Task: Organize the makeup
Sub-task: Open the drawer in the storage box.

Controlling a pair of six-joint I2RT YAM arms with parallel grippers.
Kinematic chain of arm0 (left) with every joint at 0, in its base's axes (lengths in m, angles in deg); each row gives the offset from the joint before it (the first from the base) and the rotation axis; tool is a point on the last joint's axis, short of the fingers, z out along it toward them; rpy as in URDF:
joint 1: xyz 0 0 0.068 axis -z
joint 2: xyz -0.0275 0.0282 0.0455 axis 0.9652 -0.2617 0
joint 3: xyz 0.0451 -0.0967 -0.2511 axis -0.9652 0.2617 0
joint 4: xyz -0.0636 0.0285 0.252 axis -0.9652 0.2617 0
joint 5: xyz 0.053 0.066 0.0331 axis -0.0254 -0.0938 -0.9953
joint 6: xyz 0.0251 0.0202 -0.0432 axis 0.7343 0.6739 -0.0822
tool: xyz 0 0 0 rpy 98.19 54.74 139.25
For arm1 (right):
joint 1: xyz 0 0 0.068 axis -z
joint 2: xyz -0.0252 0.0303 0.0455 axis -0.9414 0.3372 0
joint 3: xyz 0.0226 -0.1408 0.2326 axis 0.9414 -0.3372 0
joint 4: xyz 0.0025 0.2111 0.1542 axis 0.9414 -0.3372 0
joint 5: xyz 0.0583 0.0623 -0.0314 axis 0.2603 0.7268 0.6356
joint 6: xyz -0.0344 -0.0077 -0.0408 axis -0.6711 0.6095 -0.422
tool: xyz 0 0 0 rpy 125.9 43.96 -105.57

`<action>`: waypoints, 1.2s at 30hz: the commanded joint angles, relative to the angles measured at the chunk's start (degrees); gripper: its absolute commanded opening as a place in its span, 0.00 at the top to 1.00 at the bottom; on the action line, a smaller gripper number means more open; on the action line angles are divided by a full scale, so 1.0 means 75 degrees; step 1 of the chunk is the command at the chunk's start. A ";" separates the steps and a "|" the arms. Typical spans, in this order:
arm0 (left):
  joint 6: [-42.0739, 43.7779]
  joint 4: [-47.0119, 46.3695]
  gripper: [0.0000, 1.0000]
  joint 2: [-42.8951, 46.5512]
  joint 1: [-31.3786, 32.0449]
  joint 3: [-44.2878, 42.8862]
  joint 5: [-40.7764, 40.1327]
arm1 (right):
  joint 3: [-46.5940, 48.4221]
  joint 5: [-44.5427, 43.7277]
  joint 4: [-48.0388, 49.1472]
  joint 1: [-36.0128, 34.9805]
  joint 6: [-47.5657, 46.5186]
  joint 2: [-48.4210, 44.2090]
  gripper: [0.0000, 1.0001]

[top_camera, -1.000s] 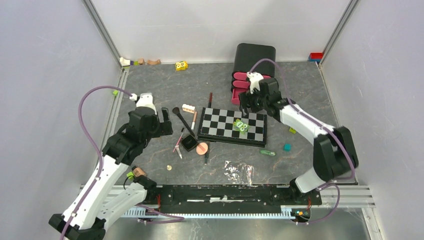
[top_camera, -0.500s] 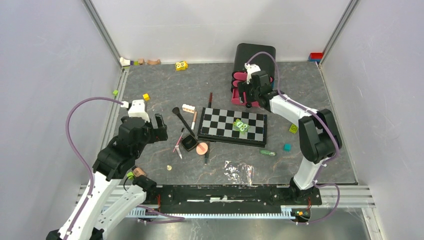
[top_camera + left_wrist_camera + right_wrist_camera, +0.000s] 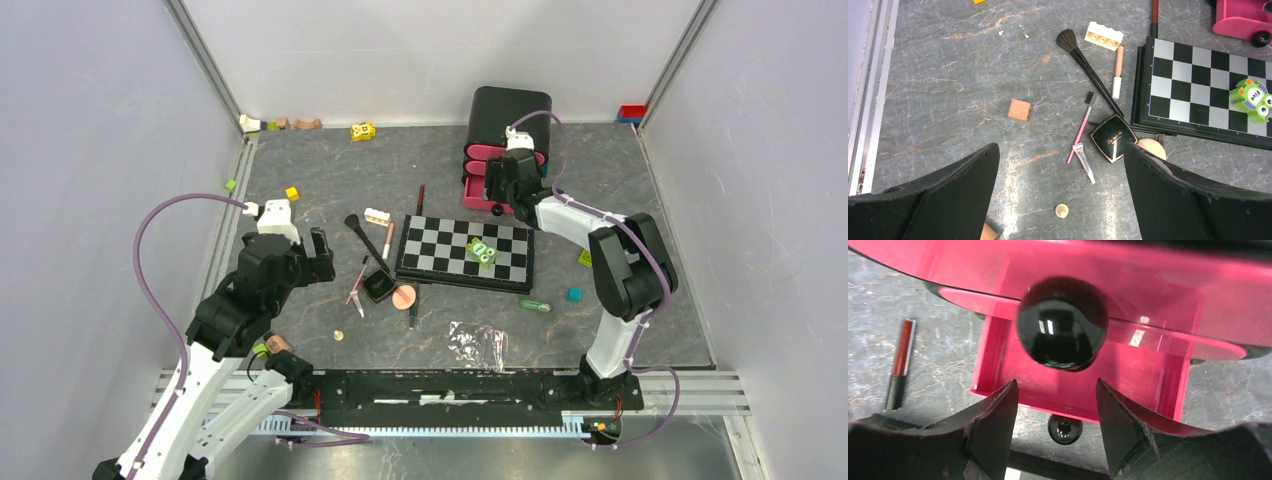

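Mostly, we see the makeup [image 3: 378,287] scattered mid-way across a grey marbled worktop [image 3: 948,75]. It is hemmed in on one side by a black-and-white chequered board [image 3: 1208,90] carrying a green owl toy block [image 3: 1253,100]. An orange wooden cube [image 3: 1019,109] and a white toy brick [image 3: 1104,36] lie among the cosmetics.

The black long-handled brush [image 3: 1090,70] lies slantwise, its bristles toward the far left and its handle end reaching the black square compact [image 3: 1113,145]. A thin pink pencil [image 3: 1080,132] leans just left of the compact, with a small pale tube [image 3: 1084,161] at its near end. The round peach puff [image 3: 1150,147] peeks out on the compact's other side, partly hidden.

All this lies ahead of the left hand [image 3: 1060,200], which hangs above the worktop, spread fully wide and holding nothing.

The right hand [image 3: 1058,425], partly spread and gripping nothing, faces a pink drawer box [image 3: 1148,275]. A glossy black round knob [image 3: 1062,322] sits just beyond its fingertips. A dark red stick [image 3: 900,360] lies left of that box.
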 commanded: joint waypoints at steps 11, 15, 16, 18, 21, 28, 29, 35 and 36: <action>0.0314 -0.0193 0.00 0.0098 0.0026 0.0079 -0.0179 | -0.0249 -0.0556 -0.0043 0.0016 0.0549 0.0478 0.38; 0.0337 -0.0203 0.00 0.0054 0.0027 0.0079 -0.0156 | -0.0551 -0.0396 -0.0190 0.0001 0.0679 0.0219 0.39; 0.0337 -0.0200 0.00 0.0037 0.0026 0.0073 -0.0160 | -0.0622 -0.0343 -0.0223 -0.0010 0.0707 0.0171 0.39; 0.0337 -0.0199 0.00 0.0030 0.0026 0.0073 -0.0155 | -0.0729 -0.0262 -0.0314 -0.0029 0.0739 0.0067 0.39; 0.0337 -0.0199 0.00 0.0067 0.0026 0.0088 -0.0179 | -0.0830 -0.0162 -0.0491 -0.0046 0.0734 -0.0011 0.40; 0.0340 -0.0223 0.00 0.0047 0.0026 0.0089 -0.0179 | -0.1070 0.0134 -0.0782 -0.0083 0.0694 -0.0245 0.40; 0.0337 -0.0220 0.00 0.0047 0.0031 0.0089 -0.0183 | -0.1082 0.0159 -0.0805 -0.0091 0.0663 -0.0263 0.40; 0.0337 -0.0223 0.00 0.0074 0.0026 0.0102 -0.0204 | -0.1021 0.0223 -0.0816 -0.0101 0.0562 -0.0457 0.40; 0.0337 -0.0223 0.00 0.0065 0.0027 0.0102 -0.0215 | -0.0885 0.0182 -0.0850 -0.0104 0.0501 -0.0470 0.39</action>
